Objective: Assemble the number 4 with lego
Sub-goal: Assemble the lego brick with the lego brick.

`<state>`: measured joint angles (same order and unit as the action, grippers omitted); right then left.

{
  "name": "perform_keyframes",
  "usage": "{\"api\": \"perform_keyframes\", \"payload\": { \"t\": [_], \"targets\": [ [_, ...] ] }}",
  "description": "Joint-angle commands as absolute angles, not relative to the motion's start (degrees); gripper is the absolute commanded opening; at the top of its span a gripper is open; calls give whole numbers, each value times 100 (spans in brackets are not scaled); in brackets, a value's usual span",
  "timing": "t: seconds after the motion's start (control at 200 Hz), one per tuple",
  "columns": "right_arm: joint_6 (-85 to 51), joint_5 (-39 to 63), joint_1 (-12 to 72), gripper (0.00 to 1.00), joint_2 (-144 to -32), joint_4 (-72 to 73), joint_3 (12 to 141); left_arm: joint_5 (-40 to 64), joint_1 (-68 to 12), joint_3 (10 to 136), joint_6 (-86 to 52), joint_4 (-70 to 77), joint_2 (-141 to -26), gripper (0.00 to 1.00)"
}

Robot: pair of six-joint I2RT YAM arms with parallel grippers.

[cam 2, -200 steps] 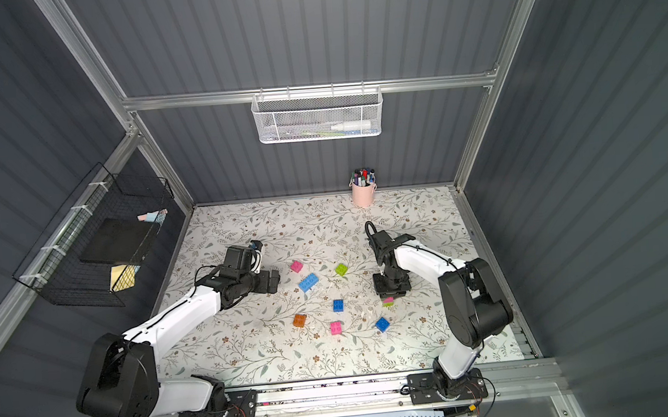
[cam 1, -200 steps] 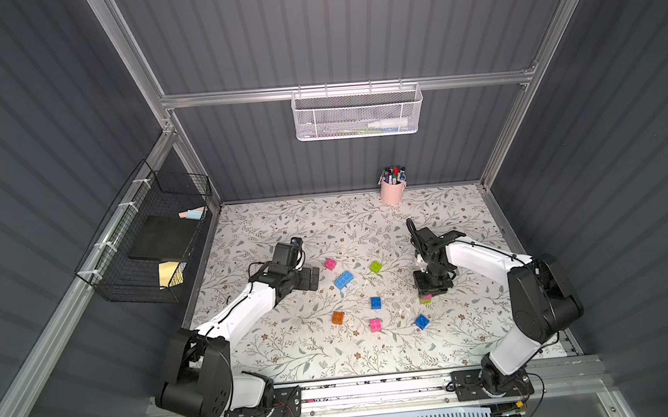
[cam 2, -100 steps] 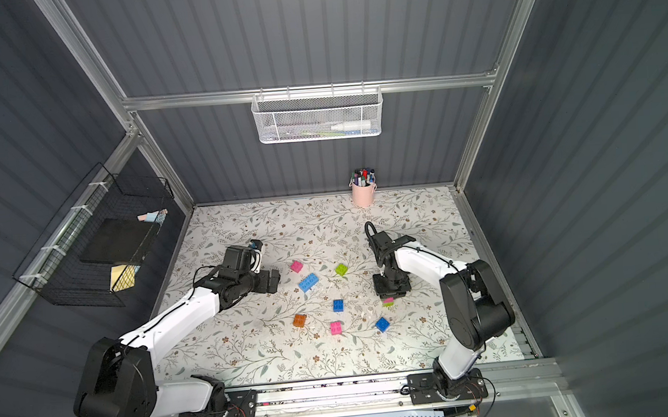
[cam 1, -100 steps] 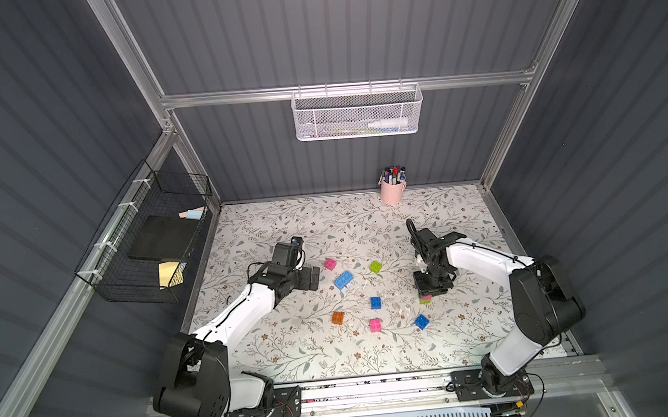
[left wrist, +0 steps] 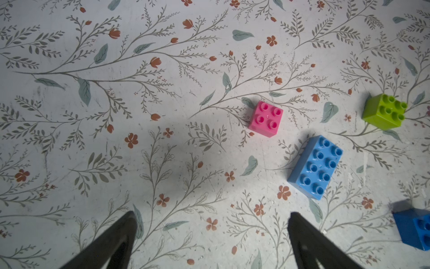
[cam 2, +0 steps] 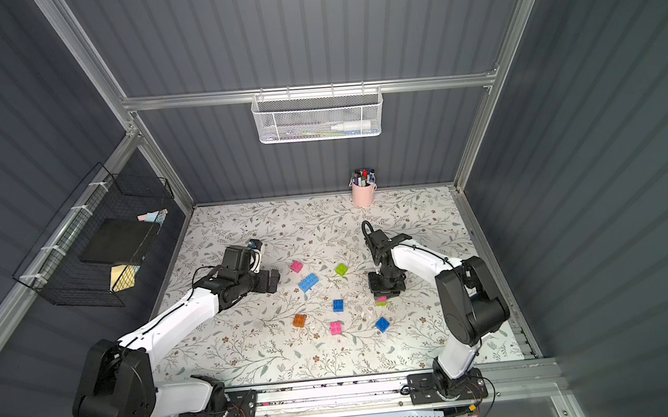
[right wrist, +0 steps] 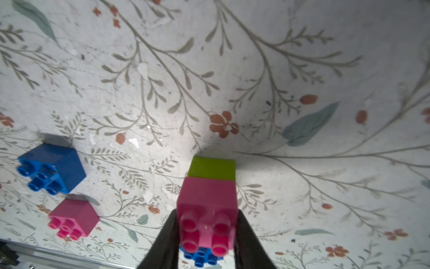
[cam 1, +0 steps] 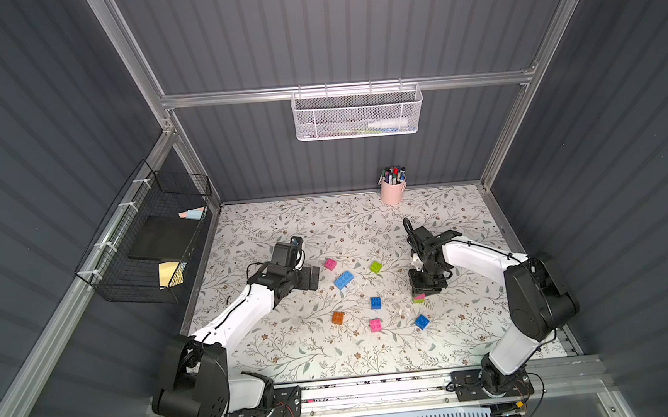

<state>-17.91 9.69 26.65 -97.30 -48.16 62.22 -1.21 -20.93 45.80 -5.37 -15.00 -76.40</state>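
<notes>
Right wrist: right end effector [right wrist: 207, 217] grips pink-green bricks [right wrist: 210, 186] (blue studs [right wrist: 200, 256] alongside).

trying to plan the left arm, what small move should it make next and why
Probably shift the left gripper sideways until its open jaws straddle the long blue brick. Its fingers hang over the floral mat with that brick close by one of them, and the right gripper is shut on a pink brick joined to a green brick, so it is busy.

Grey ribbed walls [cam 1: 352, 35], bearing a white mesh basket [cam 1: 358, 113] and black wire basket [cam 1: 146, 251], surround a floral tabletop [cam 1: 285, 225].
</notes>
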Motion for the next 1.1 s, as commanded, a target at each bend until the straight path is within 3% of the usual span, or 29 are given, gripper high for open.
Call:
{"api": "perform_keyframes", "payload": {
  "t": [0.0,0.52,1.096],
  "targets": [
    [-2228,1309,2786,5,-10144,-4055,6041,-123,-2123,4500,-440,-1530,-7462,99],
    [-1889,93,3302,8,-10593,-4857,6377,-141,-2125,4482,-457,-1521,-7514,99],
    [-2648,453,3330,8,-10969,-5121,6452,-176,-2136,4496,-457,-1531,-7572,99]
  ]
}}
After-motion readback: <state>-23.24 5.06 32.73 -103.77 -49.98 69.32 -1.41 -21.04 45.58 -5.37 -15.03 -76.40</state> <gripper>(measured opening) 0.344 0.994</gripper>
